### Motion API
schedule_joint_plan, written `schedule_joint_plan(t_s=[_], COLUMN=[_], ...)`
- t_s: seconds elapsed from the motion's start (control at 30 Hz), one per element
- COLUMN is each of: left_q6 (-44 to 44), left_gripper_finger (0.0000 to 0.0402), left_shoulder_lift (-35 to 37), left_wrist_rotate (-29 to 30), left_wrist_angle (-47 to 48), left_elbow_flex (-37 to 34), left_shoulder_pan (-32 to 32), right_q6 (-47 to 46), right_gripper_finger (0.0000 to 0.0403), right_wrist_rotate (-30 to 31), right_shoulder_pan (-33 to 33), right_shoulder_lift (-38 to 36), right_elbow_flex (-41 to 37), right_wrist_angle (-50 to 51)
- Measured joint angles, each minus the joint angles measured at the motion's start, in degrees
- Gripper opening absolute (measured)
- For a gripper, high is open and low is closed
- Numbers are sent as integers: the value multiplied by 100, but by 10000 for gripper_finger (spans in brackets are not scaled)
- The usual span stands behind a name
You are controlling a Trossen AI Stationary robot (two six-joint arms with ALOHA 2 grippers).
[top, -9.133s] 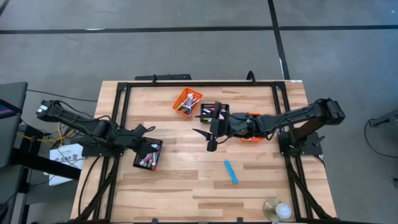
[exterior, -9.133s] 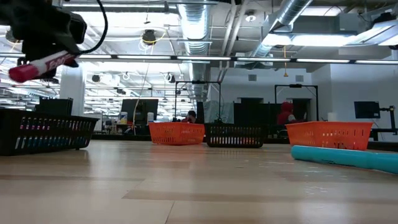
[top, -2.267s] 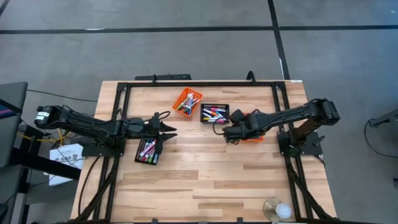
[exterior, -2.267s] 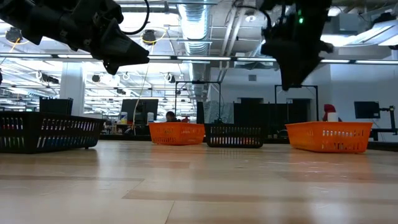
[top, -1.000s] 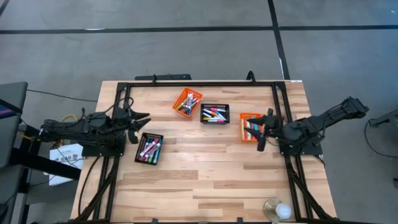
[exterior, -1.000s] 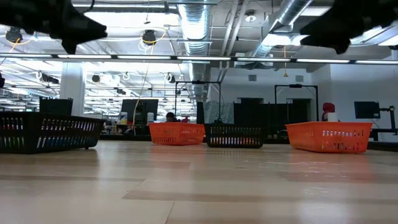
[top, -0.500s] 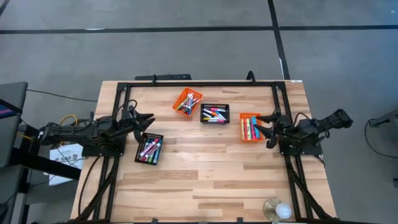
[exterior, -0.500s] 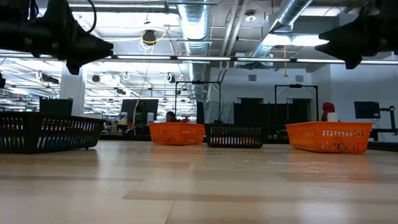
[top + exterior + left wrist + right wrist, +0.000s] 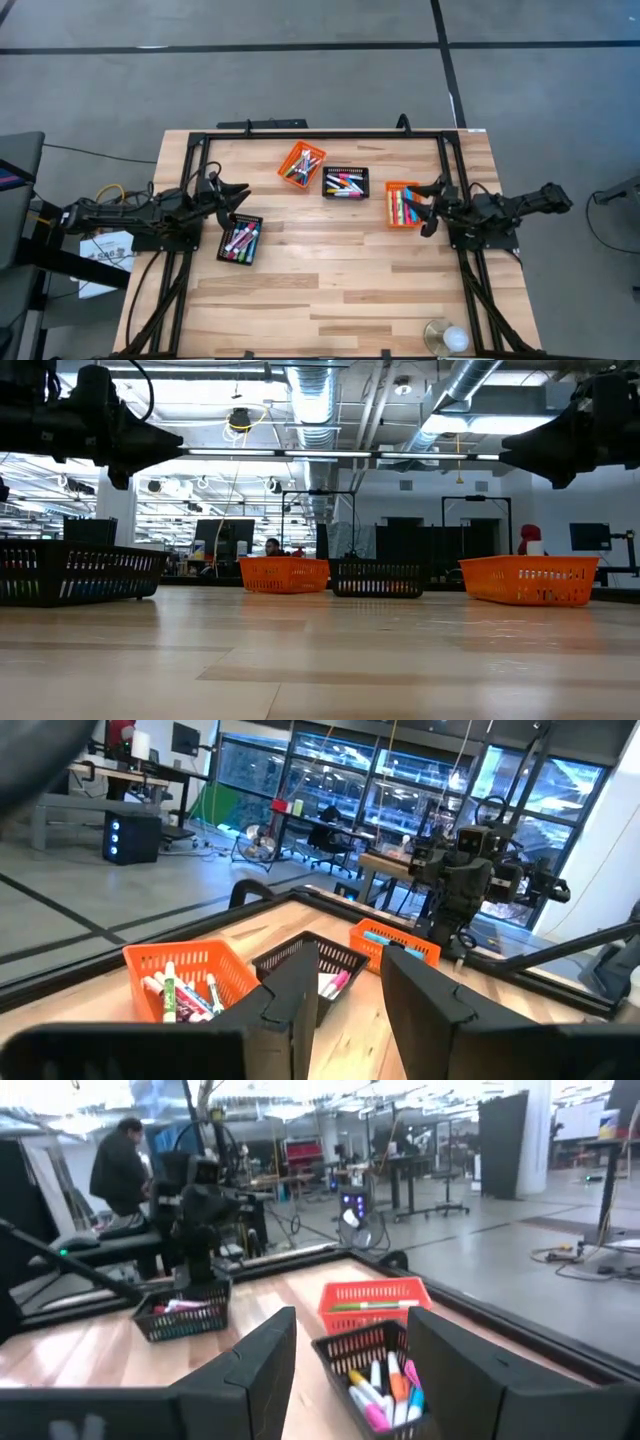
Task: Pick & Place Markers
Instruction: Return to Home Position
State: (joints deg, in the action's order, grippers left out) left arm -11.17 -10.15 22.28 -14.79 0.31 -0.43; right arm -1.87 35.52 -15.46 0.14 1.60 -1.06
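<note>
**Operator:** Where are the markers, nearest position first?

**Technician:** All visible markers (image 9: pixel 240 239) lie inside four baskets on the table (image 9: pixel 330 295).
- Nearest, on the left side, is the near black basket (image 9: pixel 70 575), which carries a mixed-colour load.
- Farther back, on the right side, is the right orange basket (image 9: pixel 528 582), with its pens lying side by side.
- Beyond that, at mid-table, is the centre black basket (image 9: pixel 378 578), with pink and white among its contents.
- Farthest is the far orange basket (image 9: pixel 284 574). It sits at an angle just beside the centre one, with green and white among its contents.

**Operator:** What is the state of the left gripper?

**Technician:** The left gripper (image 9: pixel 237 192) hangs above the table, just past the far left corner of the near black basket. It points toward the table centre. Its fingers stand apart, and the left wrist view shows a gap between them with nothing held.

**Operator:** And the right gripper?

**Technician:** The right gripper (image 9: pixel 427 206) hangs above the table, just beside the outer side of the right orange basket. It also points toward the centre. Its fingers are about half open and grip nothing.

**Operator:** What is behind the table?

**Technician:** The low view shows an open work hall. One person (image 9: pixel 271 547) shows behind the far orange basket. A second person in a red top (image 9: pixel 527 540) shows behind the right orange basket.
</note>
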Motion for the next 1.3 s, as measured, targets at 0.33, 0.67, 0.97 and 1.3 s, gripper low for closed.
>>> schedule_joint_plan(t_s=[0.33, 0.67, 0.97, 1.3], left_q6=[-259, -263, -266, -266], left_gripper_finger=[108, 108, 108, 108], left_shoulder_lift=[-9, -9, -9, -9], left_wrist_rotate=[-2, -2, -2, -2], left_wrist_angle=[-85, -114, -116, -116], left_elbow_flex=[1, 1, 1, 1], left_shoulder_pan=[-2, -2, -1, -2], right_q6=[-166, -308, -310, -315], right_gripper_finger=[181, 184, 180, 183], right_wrist_rotate=[-465, -454, -452, -450], right_shoulder_pan=[109, 109, 109, 109], right_shoulder_lift=[295, 295, 295, 295], right_elbow_flex=[-76, -78, -78, -80], right_wrist_angle=[-216, -211, -207, -204])
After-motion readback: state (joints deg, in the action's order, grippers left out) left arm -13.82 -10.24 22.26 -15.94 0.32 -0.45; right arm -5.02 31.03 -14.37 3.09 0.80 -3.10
